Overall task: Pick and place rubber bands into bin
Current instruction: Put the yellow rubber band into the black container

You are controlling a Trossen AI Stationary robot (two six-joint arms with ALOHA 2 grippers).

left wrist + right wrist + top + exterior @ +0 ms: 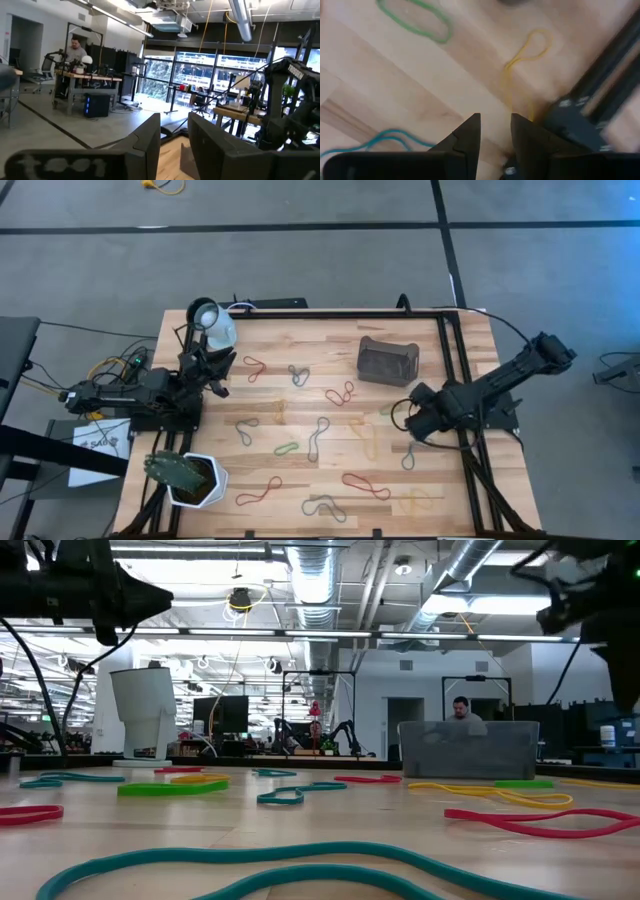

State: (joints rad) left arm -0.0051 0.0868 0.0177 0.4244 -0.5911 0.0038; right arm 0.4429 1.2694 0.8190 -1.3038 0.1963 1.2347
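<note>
Many rubber bands lie flat across the wooden table: red [255, 368], grey [299, 375], green [287, 448], yellow [365, 440] and teal [408, 455]. The dark bin [388, 361] stands near the far edge, right of centre, and also shows in the low view as the bin [468, 750]. My right gripper [412, 422] hovers above the table near-right of the bin. Its fingers are open in the wrist view [495, 124], over bare wood between a yellow band [530, 50], a green band [415, 20] and a teal band [370, 142]. My left gripper [216, 378] waits raised at the left edge, open [175, 127].
A white lamp stands at the far left corner, and a white pot with a plant [195, 480] stands at the near left corner. Black frame rails [455, 380] run along the table's right side. A person sits in the room beyond [463, 712].
</note>
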